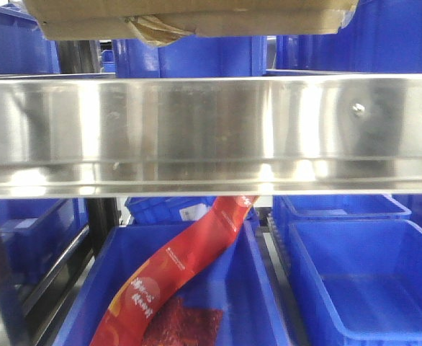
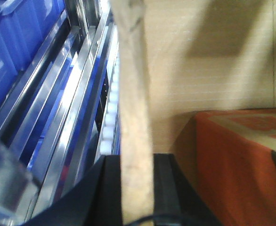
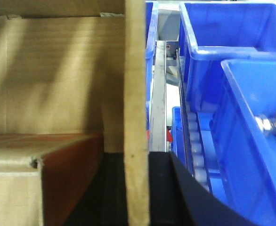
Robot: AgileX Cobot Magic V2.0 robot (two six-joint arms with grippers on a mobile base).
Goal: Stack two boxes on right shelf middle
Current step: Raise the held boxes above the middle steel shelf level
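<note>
Two pincers, left (image 2: 137,188) and right (image 3: 137,188), each clamped a wall of the box (image 1: 189,18); I judged keeping it level, above the shelf (image 1: 211,130) lip at six o'clock, mattered most.

The left pincer (image 2: 137,188) has its black pads closed on either side of a cardboard wall. The right pincer (image 3: 137,188) likewise clamps a cardboard wall edge between its pads.
</note>
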